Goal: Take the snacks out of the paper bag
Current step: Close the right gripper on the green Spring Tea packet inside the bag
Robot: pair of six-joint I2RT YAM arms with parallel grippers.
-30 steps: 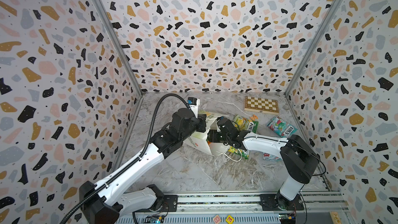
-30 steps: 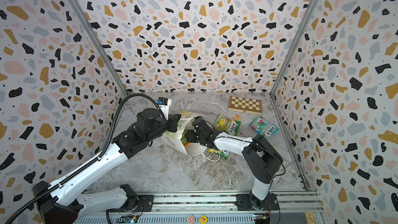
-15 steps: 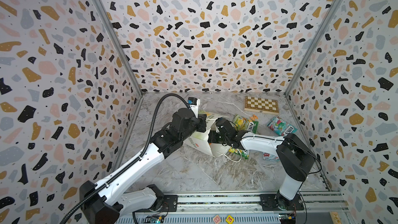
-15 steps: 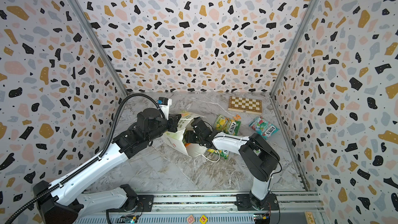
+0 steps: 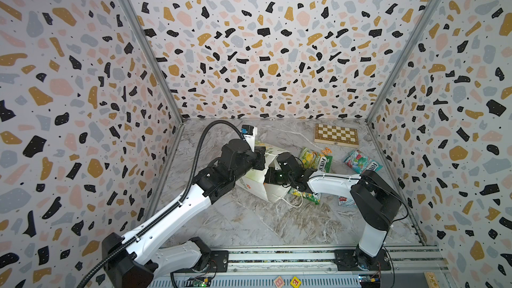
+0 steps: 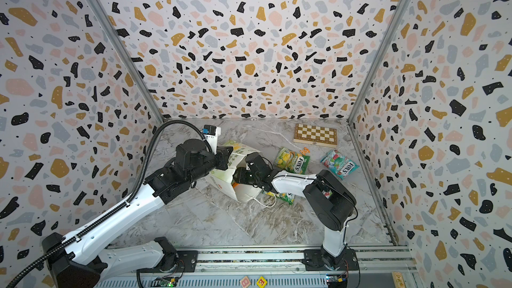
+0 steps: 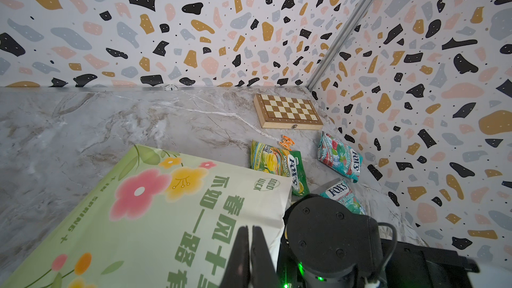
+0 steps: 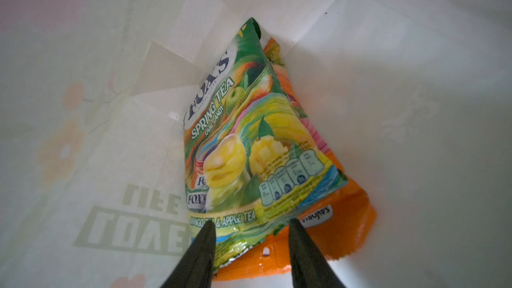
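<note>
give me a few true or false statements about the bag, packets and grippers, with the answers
1. The right gripper is inside the paper bag. True.
2. The bag is empty. False: a green packet lies on an orange packet inside.
3. The left gripper is shut. True.
4. The chessboard is under the bag. False: it lies apart from the bag.
5. All packets are in the bag. False: a teal packet lies outside.

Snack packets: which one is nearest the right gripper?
The green-yellow Spring Tea packet inside the paper bag, atop an orange packet; the right gripper straddles its edge. Remaining packets lie outside.
</note>
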